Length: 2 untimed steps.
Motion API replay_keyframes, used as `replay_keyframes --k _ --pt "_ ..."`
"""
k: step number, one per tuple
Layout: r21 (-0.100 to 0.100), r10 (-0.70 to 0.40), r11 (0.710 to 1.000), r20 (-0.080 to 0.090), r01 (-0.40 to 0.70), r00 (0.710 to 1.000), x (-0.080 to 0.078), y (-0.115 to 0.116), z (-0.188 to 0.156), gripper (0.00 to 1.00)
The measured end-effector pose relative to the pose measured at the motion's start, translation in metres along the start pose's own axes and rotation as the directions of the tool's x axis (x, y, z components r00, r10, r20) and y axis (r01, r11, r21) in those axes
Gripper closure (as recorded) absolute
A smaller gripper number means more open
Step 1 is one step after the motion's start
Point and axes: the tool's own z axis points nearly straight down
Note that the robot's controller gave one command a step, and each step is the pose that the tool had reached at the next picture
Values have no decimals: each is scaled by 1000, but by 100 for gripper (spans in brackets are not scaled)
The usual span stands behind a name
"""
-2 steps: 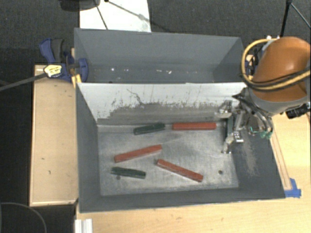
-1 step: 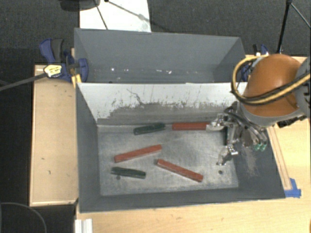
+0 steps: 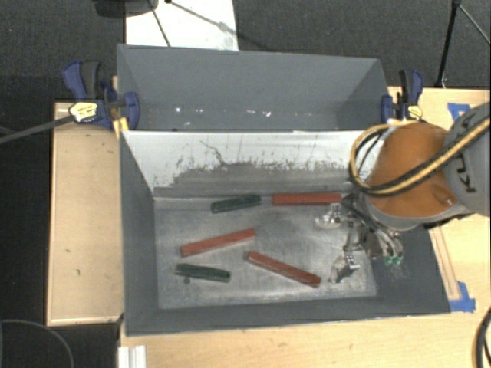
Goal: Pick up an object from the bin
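My gripper [image 3: 337, 245] hangs low at the right side of the bin, open, one fingertip [image 3: 327, 220] toward the back and the other toward the front, with nothing between them. A red-brown stick [image 3: 281, 268] lies slanted on the floor just left of the front fingertip, its right end close to it. A red stick [image 3: 305, 199] lies along the back wall, a little behind the rear fingertip.
Further left lie another red-brown stick [image 3: 217, 242], a dark green stick [image 3: 235, 203] near the back wall and a second dark green stick [image 3: 202, 273] near the front left. The arm's orange cover and cables overhang the right wall.
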Motion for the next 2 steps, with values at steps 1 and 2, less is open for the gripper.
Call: replay_keyframes --k 1,2 --pt "-2 -224 975 1 224 975 2 84 54 100" --pt "-2 -227 974 1 227 974 2 84 54 100"
